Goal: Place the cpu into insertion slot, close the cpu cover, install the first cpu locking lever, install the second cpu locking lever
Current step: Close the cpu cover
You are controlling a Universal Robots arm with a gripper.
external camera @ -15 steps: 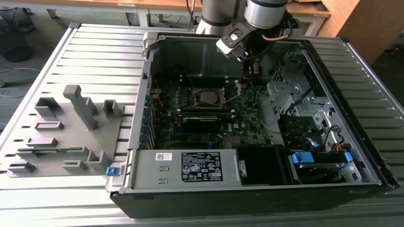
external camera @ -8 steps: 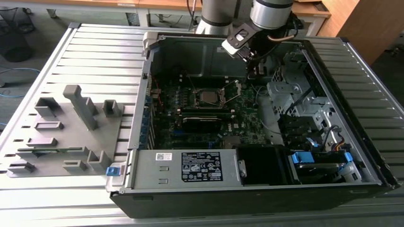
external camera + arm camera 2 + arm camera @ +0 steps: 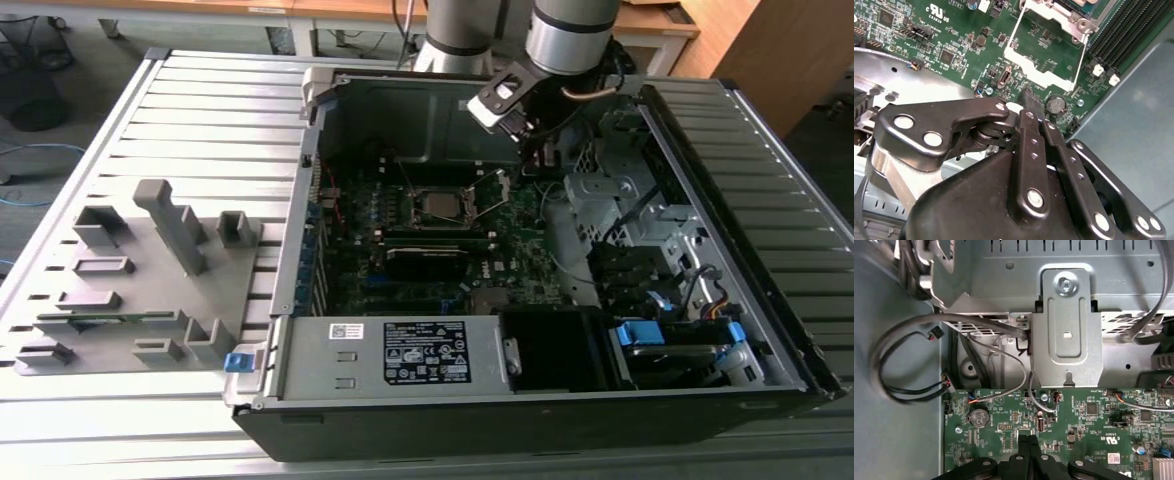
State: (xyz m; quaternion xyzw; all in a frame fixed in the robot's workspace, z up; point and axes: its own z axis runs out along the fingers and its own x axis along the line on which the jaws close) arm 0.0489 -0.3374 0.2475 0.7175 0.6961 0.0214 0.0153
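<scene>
Exterior view. Open case (image 3: 534, 430) flat on the slatted tabletop (image 3: 200, 110), side panel off so the board (image 3: 354, 240) faces up for reach from above. Grey fixture (image 3: 160, 260) at 9 o'clock of the case, close beside it. Cpu (image 3: 438, 205), a dull grey square, apparently seated already in the slot (image 3: 411, 215) near board centre. Cover (image 3: 497, 190) tipped up at 2 o'clock of the slot, leaving the chip bare. Arm (image 3: 567, 30) down from 12 o'clock, gripper (image 3: 541, 155) low inside the case, just past the cover at 2 o'clock of the slot.

Second wrist view. Jaws of the gripper (image 3: 1028, 95) clenched tip to tip, nothing seen between them. Probably pinched together to make one narrow pusher. Hovers close over the board, near the cover (image 3: 1041, 67), which lies swung open with green board showing through its window. Wire lever (image 3: 1080, 60) unlatched along the cover's side, as an open cover needs.

First wrist view. Gripper (image 3: 1026, 439) over the board edge (image 3: 1079, 415), coin cell (image 3: 978, 416) near. Beyond, steel bracket (image 3: 1066, 330) and cable (image 3: 979, 319) crowd the case wall. Slim, closed posture likely suits such tight quarters.
</scene>
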